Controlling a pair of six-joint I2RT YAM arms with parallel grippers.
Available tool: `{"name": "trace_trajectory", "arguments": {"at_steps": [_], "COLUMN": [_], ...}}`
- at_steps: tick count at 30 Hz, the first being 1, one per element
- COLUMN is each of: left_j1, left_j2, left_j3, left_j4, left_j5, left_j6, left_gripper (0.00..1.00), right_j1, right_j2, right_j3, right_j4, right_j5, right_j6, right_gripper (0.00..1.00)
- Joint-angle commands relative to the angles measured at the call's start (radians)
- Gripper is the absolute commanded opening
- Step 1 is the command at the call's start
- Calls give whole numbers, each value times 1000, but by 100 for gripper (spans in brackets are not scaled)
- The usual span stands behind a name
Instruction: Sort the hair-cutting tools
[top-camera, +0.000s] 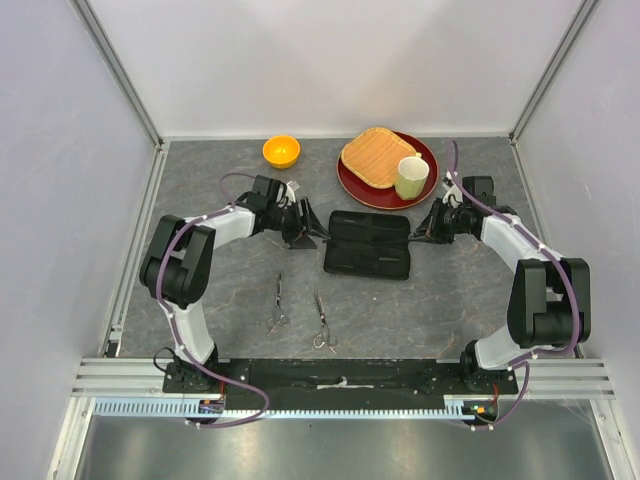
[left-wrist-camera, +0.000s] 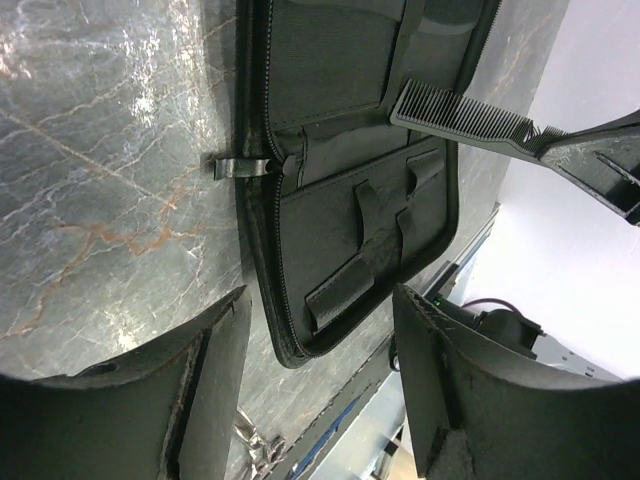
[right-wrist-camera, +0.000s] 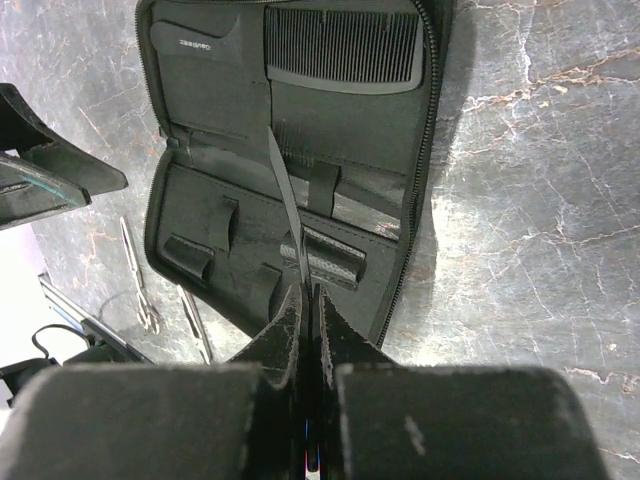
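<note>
Pinched by the right gripper, the handleless comb is held over the open case. Stowing is judged underway, and slotting is needed next. Left gripper is spread.

Tabletop: grey stone-look surface with pale and rust veins, filling the enclosure floor. White panels are closing it in: back wall, left wall, right wall. Aluminium posts are running up the two back corners. An aluminium rail is spanning the near edge, a slotted white duct sitting just below it. Light is falling evenly; soft glare is showing on the stone in both wrist views.
</note>
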Motion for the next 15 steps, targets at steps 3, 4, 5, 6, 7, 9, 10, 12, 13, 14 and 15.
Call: {"name": "trace_trajectory", "arguments": {"at_steps": [3, 4, 5, 6, 7, 9, 10, 12, 13, 14, 15], "left_j1": [-5, -5, -7, -5, -8, -7, -7, -8, -10, -10, -11], "left_j2": [30, 33, 40, 43, 47, 66, 73, 92, 98, 102, 109], "left_j3": [69, 72, 77, 83, 89, 106, 112, 128, 132, 135, 143], "left_j4": [53, 52, 52, 50, 47, 38, 35, 24, 21, 15, 15], "left_j5": [-2, -14, -21, -27, -37, -42, -45, -53, -56, -61, -68], "left_j6": [38, 43, 46, 54, 57, 68, 69, 78, 80, 81, 86], "left_gripper": [64, 64, 64, 64, 63, 63, 63, 62, 62, 62, 62], "right_j1": [-41, -49, -55, -63, -66, -68, -68, -68, -66, -68, -66], "right_j2": [0, 0, 0, 4, 8, 18, 20, 34, 41, 49, 63], "right_j3": [-25, -22, -16, -13, -9, 1, 5, 8, 10, 8, 7], "right_j4": [66, 65, 65, 63, 65, 66, 68, 71, 68, 69, 69], "right_j5": [71, 67, 64, 58, 49, 41, 34, 24, 18, 12, 3], "right_j6": [-6, -8, -9, -8, -9, -5, -5, -5, -8, -9, -9], "right_gripper": [0, 0, 0, 0, 0, 0, 0, 0, 0, 0, 0]}}
